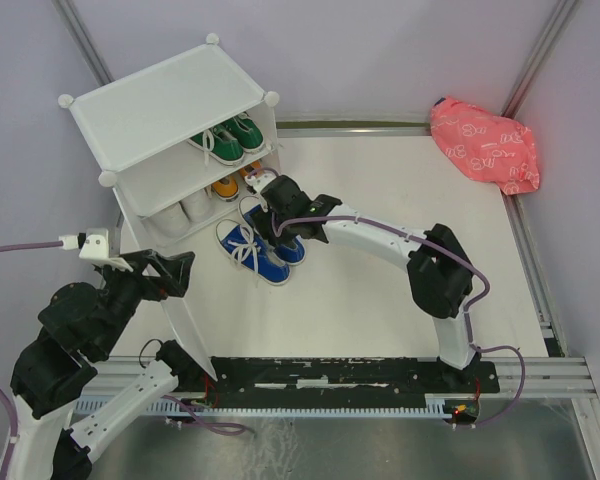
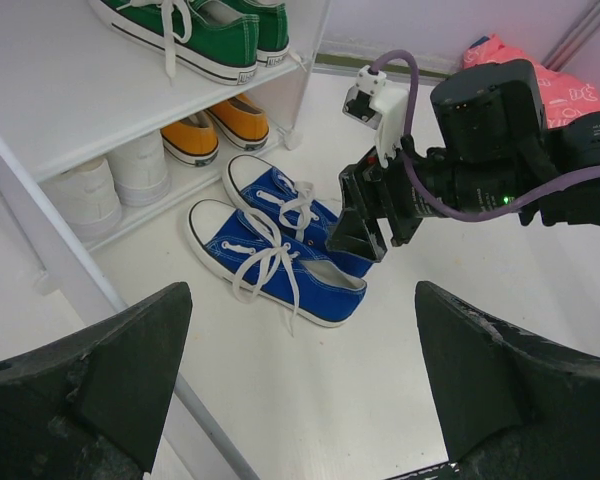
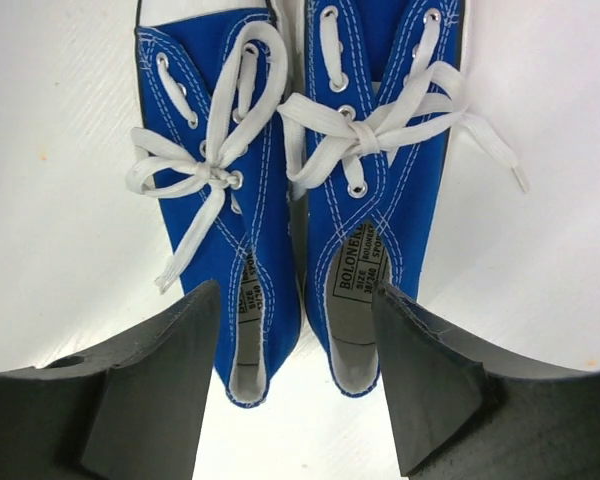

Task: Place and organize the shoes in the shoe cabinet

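The right hand [image 3: 295, 290] is open over the heels of the blue shoes [image 1: 260, 250] lying on the surface [image 1: 380, 300] just beside the cabinet [image 1: 165, 100], so it should squeeze both together and lift them onto the upper shelf beside the green shoes.

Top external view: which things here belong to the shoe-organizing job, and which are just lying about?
Part of the job: shoe cabinet, green shoes, orange shoes, white shoes, blue shoes.
Just lying about: pink patterned bag.
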{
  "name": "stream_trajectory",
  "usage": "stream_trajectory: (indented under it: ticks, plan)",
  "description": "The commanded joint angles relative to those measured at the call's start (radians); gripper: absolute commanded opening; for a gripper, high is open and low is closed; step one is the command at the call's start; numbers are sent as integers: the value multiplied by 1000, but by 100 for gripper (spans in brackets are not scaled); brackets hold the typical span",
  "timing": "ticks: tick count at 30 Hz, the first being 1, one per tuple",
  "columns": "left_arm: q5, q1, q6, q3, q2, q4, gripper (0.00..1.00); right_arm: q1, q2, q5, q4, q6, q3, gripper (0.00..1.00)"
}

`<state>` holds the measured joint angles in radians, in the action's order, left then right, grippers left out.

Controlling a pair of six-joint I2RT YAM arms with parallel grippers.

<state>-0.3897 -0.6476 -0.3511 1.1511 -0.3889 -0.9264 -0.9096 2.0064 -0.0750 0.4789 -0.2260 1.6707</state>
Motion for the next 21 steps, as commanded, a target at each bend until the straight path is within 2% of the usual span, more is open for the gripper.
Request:
stream_trajectory:
  ticks: [1,18,21]
  plan:
    - [14,2,1,-27,-2,-70,99,-1,-18,37,2,-8,-24,69]
    - [-8,2,-12,-9,7,-101,99,-8,90,37,-66,-52,-54,64]
    - [-13,2,-18,-1,9,-108,99,-9,122,1,-75,-59,-49,60]
